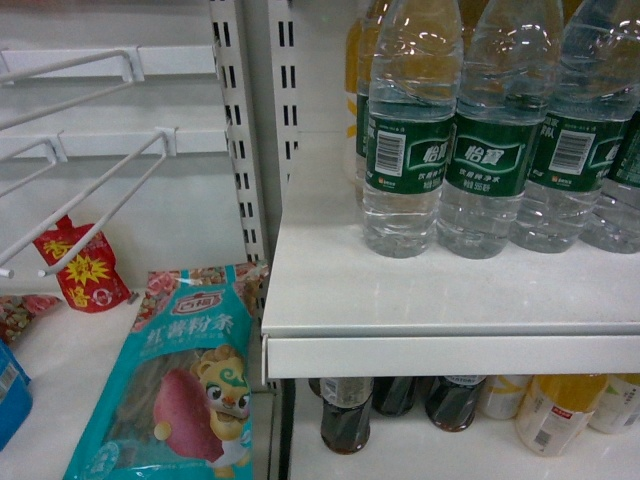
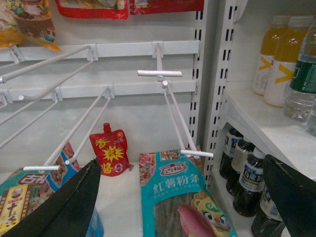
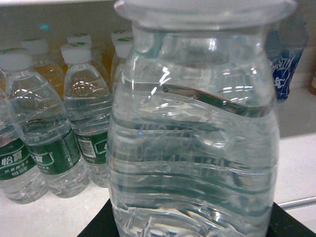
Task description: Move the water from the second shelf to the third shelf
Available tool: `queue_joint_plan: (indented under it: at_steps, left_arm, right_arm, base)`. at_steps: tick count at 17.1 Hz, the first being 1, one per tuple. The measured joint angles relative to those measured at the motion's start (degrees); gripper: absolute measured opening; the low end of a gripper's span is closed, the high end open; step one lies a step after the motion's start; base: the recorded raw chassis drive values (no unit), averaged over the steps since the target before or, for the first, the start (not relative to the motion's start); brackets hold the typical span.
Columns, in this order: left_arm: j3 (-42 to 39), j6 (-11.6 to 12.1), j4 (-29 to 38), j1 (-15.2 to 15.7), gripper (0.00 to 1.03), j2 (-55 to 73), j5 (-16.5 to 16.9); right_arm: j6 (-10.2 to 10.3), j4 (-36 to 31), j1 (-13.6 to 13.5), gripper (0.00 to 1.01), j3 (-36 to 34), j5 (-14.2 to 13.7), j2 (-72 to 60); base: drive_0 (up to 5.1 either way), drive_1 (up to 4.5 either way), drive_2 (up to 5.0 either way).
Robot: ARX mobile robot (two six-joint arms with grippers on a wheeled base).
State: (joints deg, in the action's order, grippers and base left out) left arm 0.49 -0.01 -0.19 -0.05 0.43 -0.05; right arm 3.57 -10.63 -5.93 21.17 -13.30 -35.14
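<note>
The right wrist view is filled by the water (image 3: 195,143), a clear ribbed bottle upright and very close, its body between the dark fingers (image 3: 291,222) of the right gripper (image 3: 195,227), which looks clamped on it. Behind it green-label bottles (image 3: 64,148) stand on a white shelf (image 3: 306,168). The left gripper (image 2: 182,207) is spread wide, level, facing pegboard hooks (image 2: 182,128) and a teal noodle pack (image 2: 173,187). Neither arm shows in the head view
</note>
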Motion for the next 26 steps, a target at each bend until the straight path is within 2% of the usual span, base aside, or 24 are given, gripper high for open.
queue_joint_plan:
  at_steps: [3,4,5,6,8,12,14,18,21,26]
  left_arm:
    - [0.0,0.02,-0.02,-0.02,0.98,0.0,0.0]
    - [0.0,0.0,0.0,0.0,0.98,0.0,0.0]
    - [0.0,0.0,0.0,-0.02,0.98,0.0,0.02]
    - [0.0,0.0,0.0,0.0,0.98,0.0,0.02]
    - [0.0,0.0,0.0,-0.02,0.98,0.0,0.02]
    - [0.0,0.0,-0.02,0.0,0.98,0.0,0.02]
    - [0.0,0.0,-0.02,-0.02,0.98,0.0,0.0]
    - [0.0,0.0,0.0,-0.02,0.98,0.0,0.02]
    - [0.0,0.0,0.0,-0.02,0.98,0.0,0.0]
    - [0.0,0.02,0.0,0.0,0.98,0.0,0.02]
  right_arm:
    - [0.0,-0.02,-0.02,0.41,0.0,-0.04,0.0]
    - [0.5,3.87,1.86,0.41,0.96,5.09,0.63]
    - [1.09,8.39,2.86,0.41,1.49,11.78,2.03]
    - [1.81,10.6,2.78,0.41,1.6,16.31,3.19]
    - [2.43,9.01,0.98,0.41,3.41,18.71,2.47]
    - [0.94,0.85,-0.66,0.41,6.36,16.24,-4.98]
    - [0.33,-3.74,-2.01,0.41,6.4,16.33,-12.96]
    - [-1.11,-13.99,-1.88,0.41,6.38,16.09,-23.61]
    - [-1.7,-15.67,-1.92,0.41,8.37,15.15,-34.03]
    - [-1.66,-16.17,-1.95,0.41,8.92,14.95,-34.05]
  base:
    - [-2.2,1.06,1.1]
    - [0.0,0.0,0.0]
    - [0.0,0.0,0.0]
    - [0.0,0.0,0.0]
    - [0.0,0.0,0.0]
    - [0.0,0.0,0.0]
    - [0.0,0.0,0.0]
    - [0.0,0.0,0.0]
    - [0.0,0.0,0.0]
    - [0.0,0.0,0.0]
